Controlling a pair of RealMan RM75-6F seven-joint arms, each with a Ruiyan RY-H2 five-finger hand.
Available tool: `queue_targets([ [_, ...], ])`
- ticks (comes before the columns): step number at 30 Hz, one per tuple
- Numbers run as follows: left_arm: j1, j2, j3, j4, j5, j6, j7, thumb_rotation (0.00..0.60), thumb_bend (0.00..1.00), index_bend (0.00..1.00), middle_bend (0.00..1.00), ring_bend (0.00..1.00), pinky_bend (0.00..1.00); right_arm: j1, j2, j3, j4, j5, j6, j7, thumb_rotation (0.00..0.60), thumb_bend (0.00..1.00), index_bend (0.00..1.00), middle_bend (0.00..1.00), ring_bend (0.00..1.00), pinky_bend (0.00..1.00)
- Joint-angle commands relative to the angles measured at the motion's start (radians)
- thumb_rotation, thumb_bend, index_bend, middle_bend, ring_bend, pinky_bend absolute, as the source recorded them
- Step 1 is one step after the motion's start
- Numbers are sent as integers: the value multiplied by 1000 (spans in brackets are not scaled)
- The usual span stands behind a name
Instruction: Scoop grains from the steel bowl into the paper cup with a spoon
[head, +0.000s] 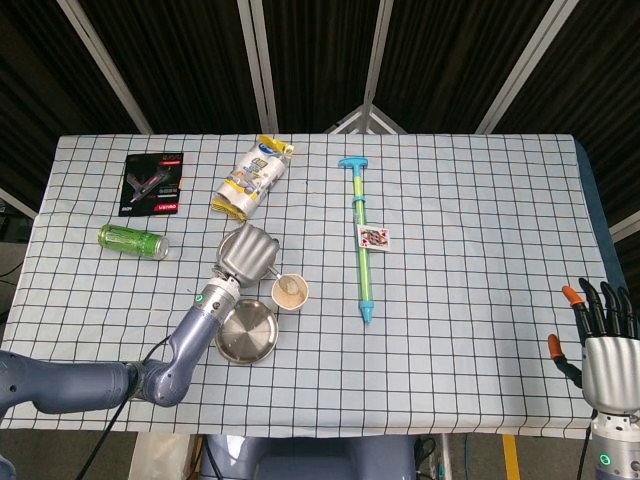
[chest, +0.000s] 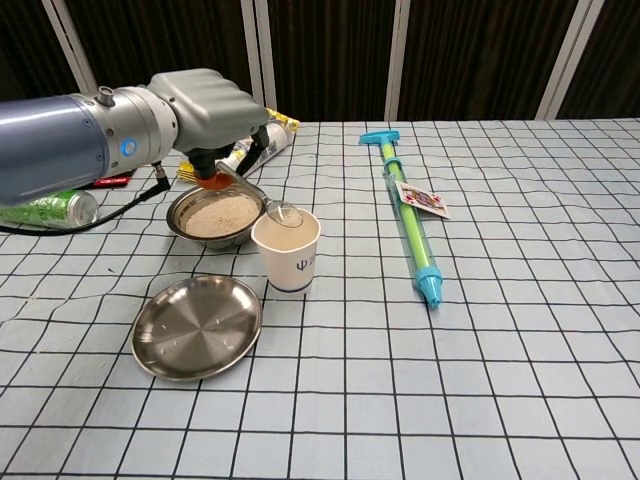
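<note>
The grey left hand (chest: 212, 112) grips a metal spoon (chest: 262, 198) over the white paper cup (chest: 287, 249); the round steel bowl (chest: 216, 216) holds pale grains. The right hand (head: 606, 352) hangs spread, holding nothing.

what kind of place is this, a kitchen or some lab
Probably a robot test lab, not a kitchen: a checked tablecloth ringed by black curtains, with unrelated props like a long blue-green water pump toy and green can.

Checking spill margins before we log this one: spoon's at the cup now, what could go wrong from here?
1. The spoon bowl sits right at the paper cup rim; a tilt slightly off could drop grains on the tablecloth.
2. The cup looks light and stands free; a nudge from the spoon might tip it.
3. The left hand hangs over the steel bowl; lowering could knock it.
</note>
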Motion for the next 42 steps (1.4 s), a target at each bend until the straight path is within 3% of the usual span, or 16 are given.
queue_targets([
  [1, -5, -1, 10, -3, 10, 5, 11, 600, 468, 576, 990, 1000, 1000, 0, 0, 0, 0, -1, 0, 0, 600, 383, 184, 131, 0, 0],
  [20, -57, 24, 150, 124, 330, -10, 95, 600, 469, 578, 990, 1000, 1000, 0, -3, 2, 3, -2, 5, 2, 600, 383, 183, 131, 0, 0],
  [32, -108, 23, 209, 238, 608, -33, 59, 600, 471, 579, 989, 1000, 1000, -1, -4, 2, 5, -3, 7, 4, 600, 383, 184, 131, 0, 0],
  [42, -130, 27, 221, 276, 728, -57, 41, 600, 471, 579, 989, 1000, 1000, -1, -6, 3, 7, -5, 11, 5, 600, 383, 184, 131, 0, 0],
])
